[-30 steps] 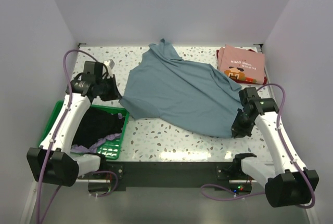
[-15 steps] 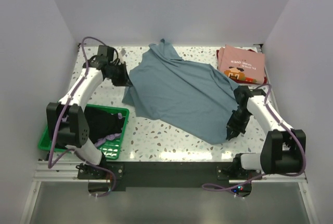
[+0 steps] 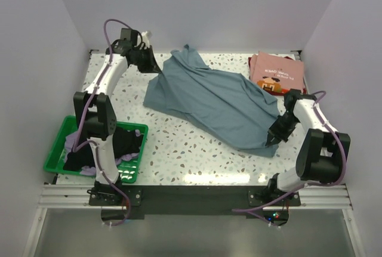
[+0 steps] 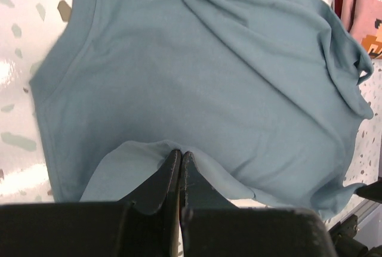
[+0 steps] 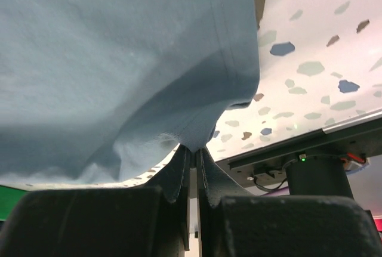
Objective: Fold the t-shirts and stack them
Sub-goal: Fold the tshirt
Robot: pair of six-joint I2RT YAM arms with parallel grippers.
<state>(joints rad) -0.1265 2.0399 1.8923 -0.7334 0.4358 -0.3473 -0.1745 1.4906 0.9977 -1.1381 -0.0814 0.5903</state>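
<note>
Both ends of the grey-blue t-shirt (image 3: 209, 99), spread beyond and right of the green basket (image 3: 132, 170), are pinched by the left gripper (image 3: 157, 72) and right gripper (image 3: 273, 140). Only hem seems caught, so it could be yanked free if overstretched.

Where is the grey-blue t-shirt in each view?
Top external: grey-blue t-shirt lies spread across the middle of the frame.
Left wrist: it fills most of the frame, with a fold pinched by the left gripper at bottom centre.
Right wrist: it covers the upper left, with its hem pinched by the right gripper.
Shared landmark: speckled tabletop, at top left in the left wrist view and at right in the right wrist view.
</note>
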